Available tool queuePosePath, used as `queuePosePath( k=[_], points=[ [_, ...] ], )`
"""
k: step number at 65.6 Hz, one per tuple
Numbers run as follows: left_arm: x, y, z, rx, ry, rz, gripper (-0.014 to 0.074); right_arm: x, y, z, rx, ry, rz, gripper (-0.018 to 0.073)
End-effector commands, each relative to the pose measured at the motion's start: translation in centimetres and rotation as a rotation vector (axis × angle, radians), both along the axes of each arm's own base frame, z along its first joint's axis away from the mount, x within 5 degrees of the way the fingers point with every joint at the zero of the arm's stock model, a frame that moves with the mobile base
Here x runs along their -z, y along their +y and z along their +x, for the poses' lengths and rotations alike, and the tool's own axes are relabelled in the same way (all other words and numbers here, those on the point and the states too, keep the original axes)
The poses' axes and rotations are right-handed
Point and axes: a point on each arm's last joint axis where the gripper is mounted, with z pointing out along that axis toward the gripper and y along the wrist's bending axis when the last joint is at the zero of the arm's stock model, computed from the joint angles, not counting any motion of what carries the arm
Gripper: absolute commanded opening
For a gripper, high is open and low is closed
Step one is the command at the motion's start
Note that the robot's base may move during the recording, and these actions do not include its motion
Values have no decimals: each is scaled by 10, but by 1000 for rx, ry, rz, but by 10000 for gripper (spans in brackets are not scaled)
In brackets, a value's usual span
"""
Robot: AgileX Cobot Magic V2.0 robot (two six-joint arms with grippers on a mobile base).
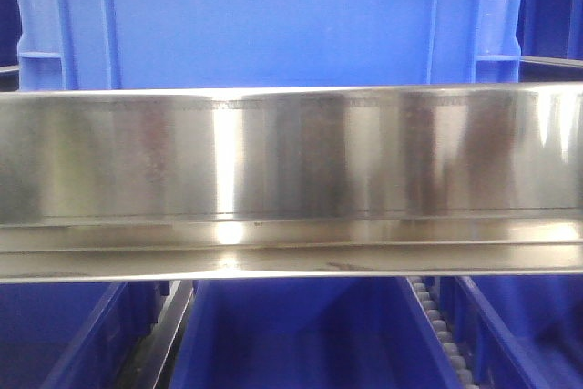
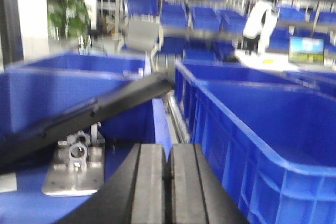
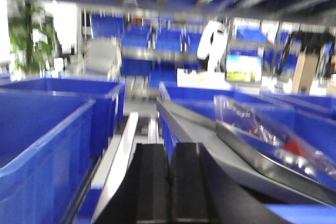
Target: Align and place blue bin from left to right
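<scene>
Left fingers [image 2: 152, 182] and right fingers [image 3: 153, 182] are both clenched, empty. The bin [image 1: 273, 20] sits at 12 o'clock behind the steel rail [image 1: 291, 161], broad wall facing, long axis 9-to-3. Neither arm looks clearly nearer.

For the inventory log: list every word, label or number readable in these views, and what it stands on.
No text is readable in any view.
steel rail: faint fine marks along its upper edge, too small to read.
monitor: screen blurred, nothing legible.
blue bin: no label shows.
</scene>
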Motion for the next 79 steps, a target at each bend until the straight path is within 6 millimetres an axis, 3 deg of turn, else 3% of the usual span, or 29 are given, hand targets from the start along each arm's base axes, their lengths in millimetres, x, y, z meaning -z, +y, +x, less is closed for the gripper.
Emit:
queuePosePath(
  k=[1, 16, 38, 46, 53, 68, 79],
  points=[
    [-15, -2, 22, 11, 77, -14, -111, -15, 3, 17, -2, 71, -13, -79],
    [-45, -4, 81, 12, 112, -2, -111, -44, 11, 69, -2, 193, -35, -79],
    [-33, -6, 131, 19, 133, -19, -111, -37, 19, 104, -18, 274, -7, -79],
    [-37, -10, 145, 45, 100, -99, -111, -41, 25, 120, -50, 345, 52, -79],
    [-45, -21, 161, 87, 159, -45, -111, -48, 32, 139, -67, 390, 43, -76],
    [-73, -59, 206, 180, 224, 120, -111, -59, 68, 187, -169, 460, 9, -76],
    [-76, -79, 245, 195, 307, 115, -111, -56, 100, 216, -155, 555, -1, -57]
  ],
)
